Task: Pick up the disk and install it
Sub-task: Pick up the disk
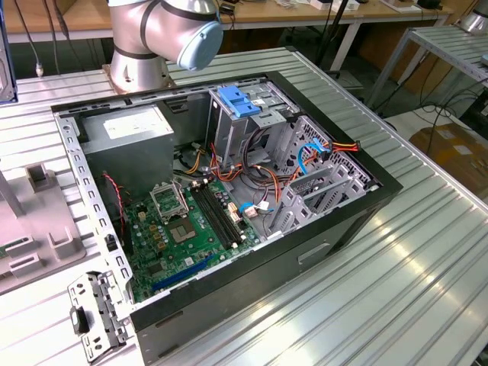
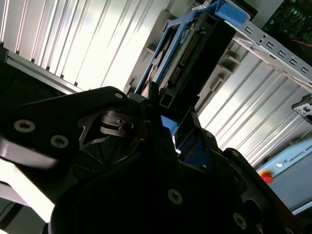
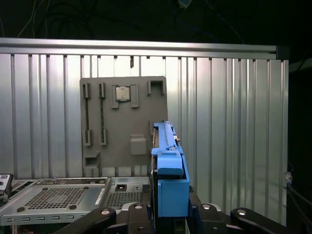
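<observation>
Outside open case (image 1: pixel 328 242), tool (image 3: pixel 171 215) clamps disk (image 3: pixel 170 191)

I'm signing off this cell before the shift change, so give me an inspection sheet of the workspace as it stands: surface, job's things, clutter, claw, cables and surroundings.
Surface: ribbed metal table, carrying an open computer case.
Job's things: disk with blue rails, held edge-on, with a grey holder plate behind it in the first wrist view.
Clutter: loose metal bracket on the table beside the case, at the exterior view's left.
Claw: claw shut on the disk.
Cables: orange, red and blue wires lying loose inside the case.
Surroundings: wooden benches behind the table; cardboard box on the floor.
</observation>
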You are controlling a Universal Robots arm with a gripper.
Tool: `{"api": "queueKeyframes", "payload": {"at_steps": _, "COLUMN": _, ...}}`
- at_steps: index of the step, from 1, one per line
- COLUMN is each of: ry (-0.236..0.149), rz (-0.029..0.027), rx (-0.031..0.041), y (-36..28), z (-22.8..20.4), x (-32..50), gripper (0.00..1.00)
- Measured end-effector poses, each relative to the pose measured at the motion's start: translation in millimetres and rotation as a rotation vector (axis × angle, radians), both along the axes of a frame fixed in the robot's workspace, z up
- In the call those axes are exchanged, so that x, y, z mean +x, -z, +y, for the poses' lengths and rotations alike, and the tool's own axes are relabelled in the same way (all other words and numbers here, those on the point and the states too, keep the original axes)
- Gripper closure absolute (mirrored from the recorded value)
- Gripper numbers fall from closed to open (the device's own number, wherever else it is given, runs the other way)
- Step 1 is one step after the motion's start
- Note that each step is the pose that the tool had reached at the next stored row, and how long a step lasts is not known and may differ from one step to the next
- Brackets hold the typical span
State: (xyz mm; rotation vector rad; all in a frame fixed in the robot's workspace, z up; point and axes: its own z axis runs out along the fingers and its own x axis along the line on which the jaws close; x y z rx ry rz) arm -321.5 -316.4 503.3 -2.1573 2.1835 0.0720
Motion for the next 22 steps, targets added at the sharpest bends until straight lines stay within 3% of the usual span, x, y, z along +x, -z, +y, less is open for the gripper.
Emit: {"api": "queueKeyframes", "payload": {"at_steps": 22, "ry": 0.000, "rz": 0.0002, "rx": 0.0000, "y": 0.0, "z": -3.0, "x": 29.2, "gripper": 0.63}}
